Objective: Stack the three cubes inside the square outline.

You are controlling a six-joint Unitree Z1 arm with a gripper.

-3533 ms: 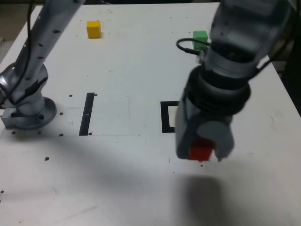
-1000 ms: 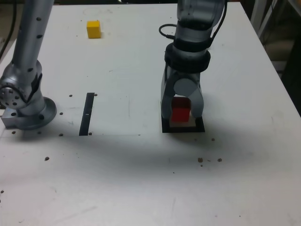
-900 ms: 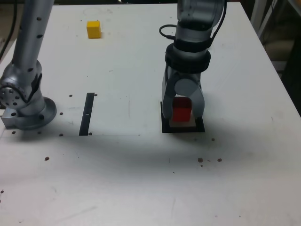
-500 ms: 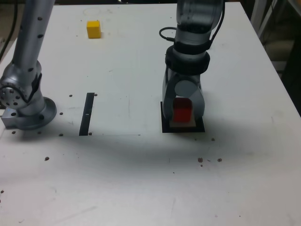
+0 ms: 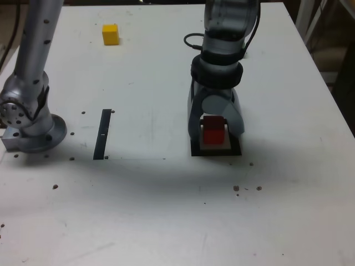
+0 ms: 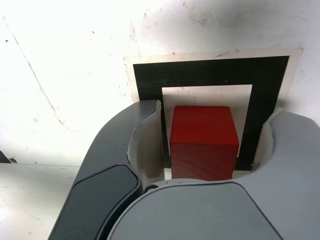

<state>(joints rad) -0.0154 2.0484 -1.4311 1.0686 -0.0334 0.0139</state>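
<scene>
The red cube [image 5: 213, 132] rests on the pale inside of the black square outline [image 5: 216, 151]. My gripper [image 5: 216, 132] hangs straight over it and is open, one finger on each side. In the wrist view a slim gap shows between each pad and the red cube [image 6: 203, 139], with the square outline [image 6: 210, 72] framing it and my gripper [image 6: 210, 131] straddling it. The yellow cube [image 5: 110, 34] sits far back toward the exterior view's left. The green cube is hidden, probably behind the arm.
The arm's base [image 5: 30, 124] stands at the exterior view's left. A thin black strip [image 5: 102, 133] lies between the base and the square. Small dark specks [image 5: 247, 189] dot the white table in front of the square.
The gripper carried the red cube from the front of the table into the square, set it down, and over the last half second spread its fingers away from it.
</scene>
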